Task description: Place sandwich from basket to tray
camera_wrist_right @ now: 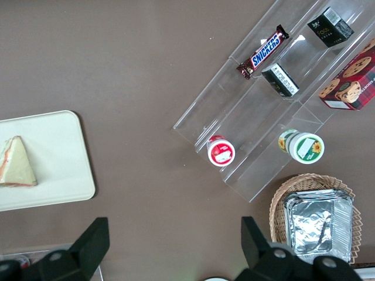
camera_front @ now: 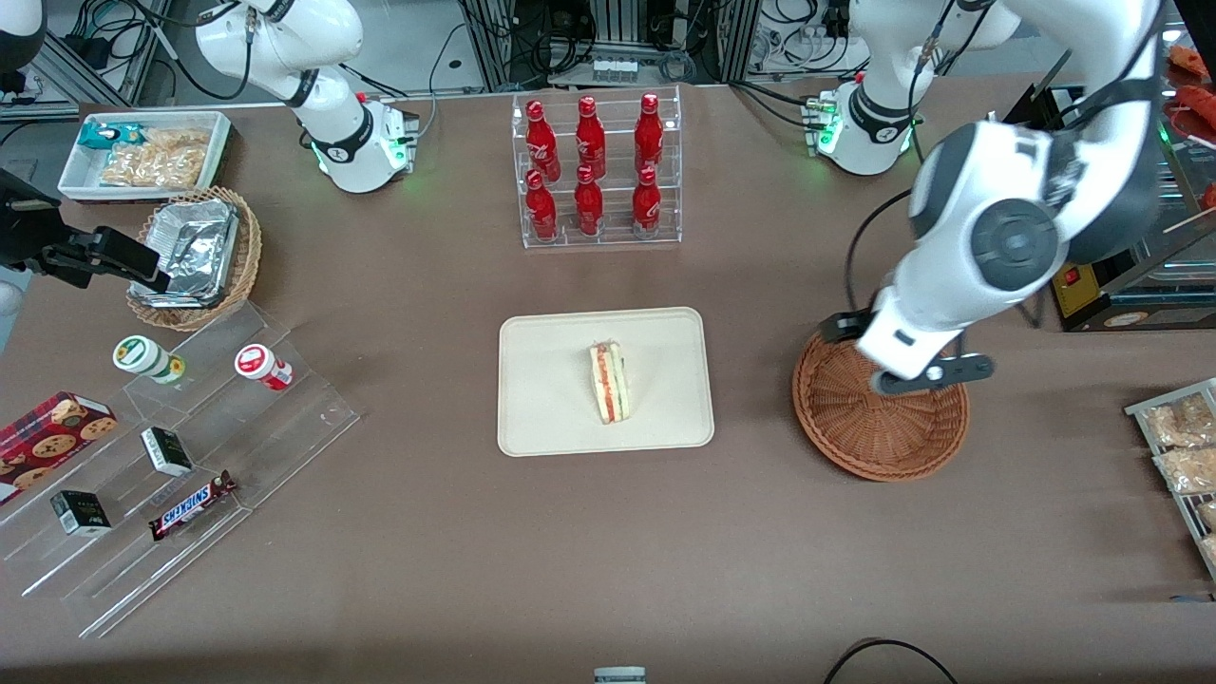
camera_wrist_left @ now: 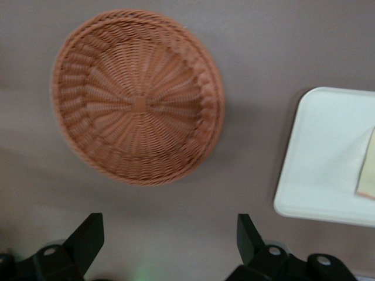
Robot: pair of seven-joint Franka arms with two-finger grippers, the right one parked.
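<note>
**Sandwich on the tray, basket bare**

Sandwich (camera_front: 609,383): one clear-wrapped wedge, lying on the cream tray (camera_front: 541,418) at the middle of the worktop (camera_front: 608,551), its red-orange and green layers showing along the cut edge. Nothing else lies on that tray. One reddish-brown wicker basket (camera_front: 879,437) sits toward my working end of the worktop, well apart from the tray, and its woven floor holds nothing.

My pincer (camera_wrist_left: 170,237) hangs above the worktop near the basket's rim, fingers (camera_wrist_left: 87,237) spread apart and gripping nothing.

Farther from the front camera than the tray, a clear tiered rack (camera_front: 597,171) carries six red bottles (camera_front: 590,142), three on each of two levels. Toward the parked arm's end, a tan wicker basket (camera_front: 242,271) holds stacked foil containers (camera_front: 190,252), and a white bin (camera_front: 81,166) holds snack packets. A clear stepped stand (camera_front: 304,408) there bears two round tubs, one green-lidded (camera_front: 142,356) and one red-lidded (camera_front: 258,366), two small dark boxes (camera_front: 166,450), one Snickers bar (camera_front: 190,504) and one cookie box (camera_front: 52,432).
</note>
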